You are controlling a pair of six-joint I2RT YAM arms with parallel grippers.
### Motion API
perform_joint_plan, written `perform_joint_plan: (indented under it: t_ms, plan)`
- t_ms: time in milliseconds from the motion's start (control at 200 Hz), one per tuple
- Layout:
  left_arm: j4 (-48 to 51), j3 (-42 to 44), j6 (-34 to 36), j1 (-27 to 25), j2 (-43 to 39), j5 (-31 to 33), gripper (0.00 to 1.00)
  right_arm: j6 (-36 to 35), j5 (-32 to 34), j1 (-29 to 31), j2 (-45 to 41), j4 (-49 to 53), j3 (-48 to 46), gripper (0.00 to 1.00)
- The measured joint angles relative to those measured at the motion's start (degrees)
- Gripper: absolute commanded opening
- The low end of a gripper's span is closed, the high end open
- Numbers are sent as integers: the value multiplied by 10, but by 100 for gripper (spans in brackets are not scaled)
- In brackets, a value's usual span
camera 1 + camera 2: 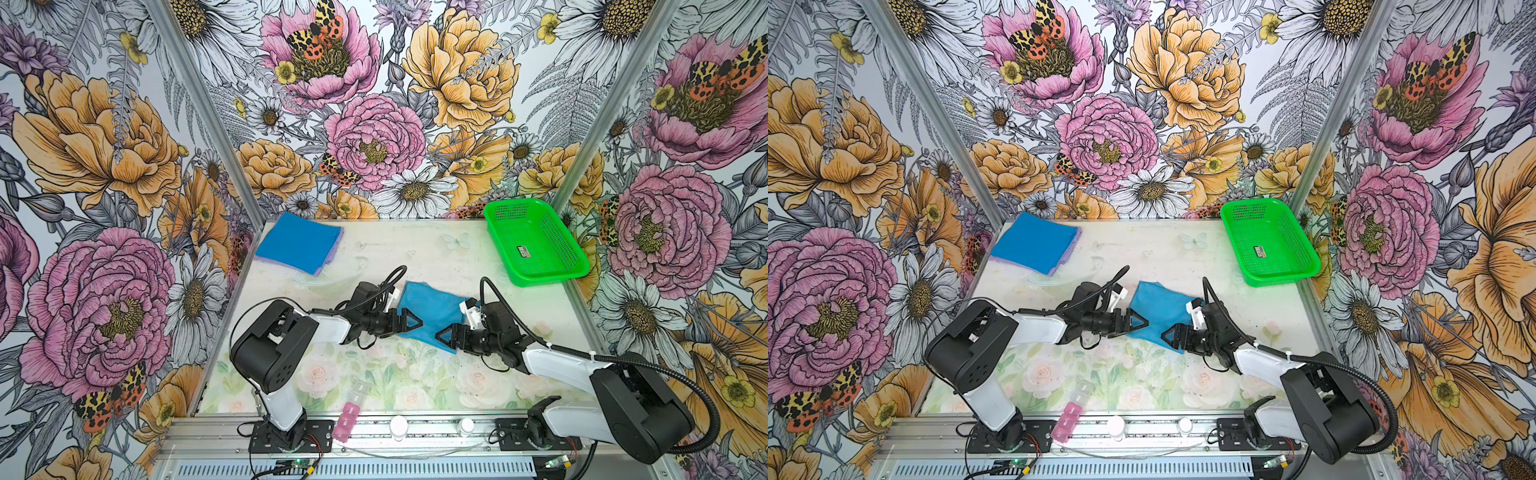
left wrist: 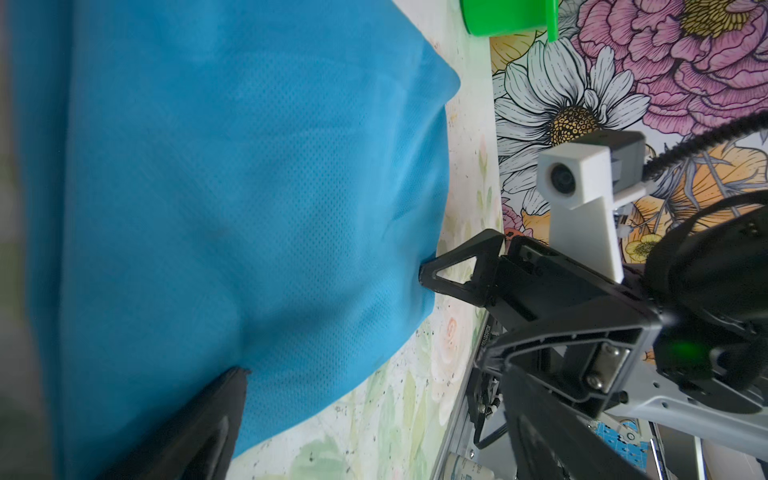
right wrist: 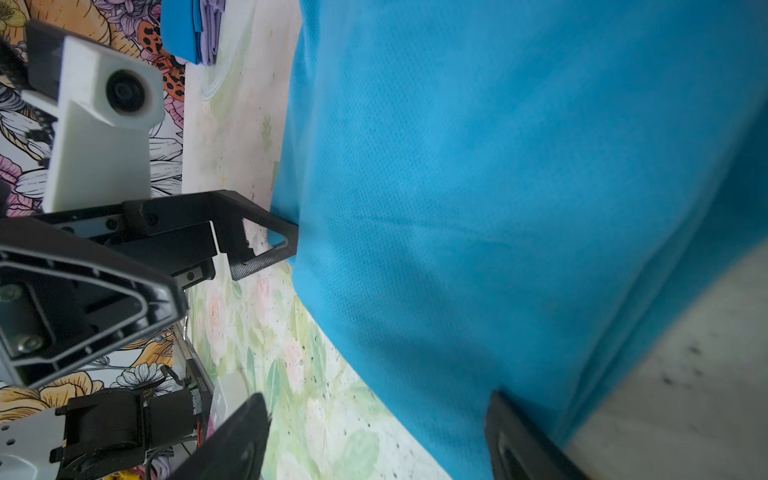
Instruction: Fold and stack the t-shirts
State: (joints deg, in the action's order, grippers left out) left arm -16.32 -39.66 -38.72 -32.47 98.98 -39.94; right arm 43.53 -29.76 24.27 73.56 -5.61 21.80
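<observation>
A teal-blue t-shirt lies rumpled and partly folded at the table's middle. My left gripper stands open at its near left edge. In the left wrist view the cloth reaches one of my fingers and the left gripper holds nothing. My right gripper is open at the near right edge. The shirt's hem runs between the jaws of the right gripper. A folded deeper-blue t-shirt lies on a lavender one at the back left.
A green mesh basket stands at the back right with only a small label in it. A pink and clear pill box and two white bottle caps sit along the front rail. Flowered walls close in on three sides.
</observation>
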Motion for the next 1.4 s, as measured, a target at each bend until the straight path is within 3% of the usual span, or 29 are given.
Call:
perform_joint_plan:
  t_ms: [330,485,760,896,1041,1401]
  plan:
    - [-2,0,-2,4,-4,0,98,-27,42,-58,-15,83,140,84]
    - [-2,0,-2,4,-4,0,98,-31,48,-75,47,53,197,84]
    - [0,0,-2,7,-4,0,98,-31,58,-120,184,18,171,83]
    - [4,2,-1,12,-10,0,98,-38,64,-140,177,15,171,84]
    - [46,-6,13,19,-33,0,98,-60,77,-145,115,56,172,84]
    - [188,-129,94,67,-41,30,99,-83,83,-145,38,137,169,85]
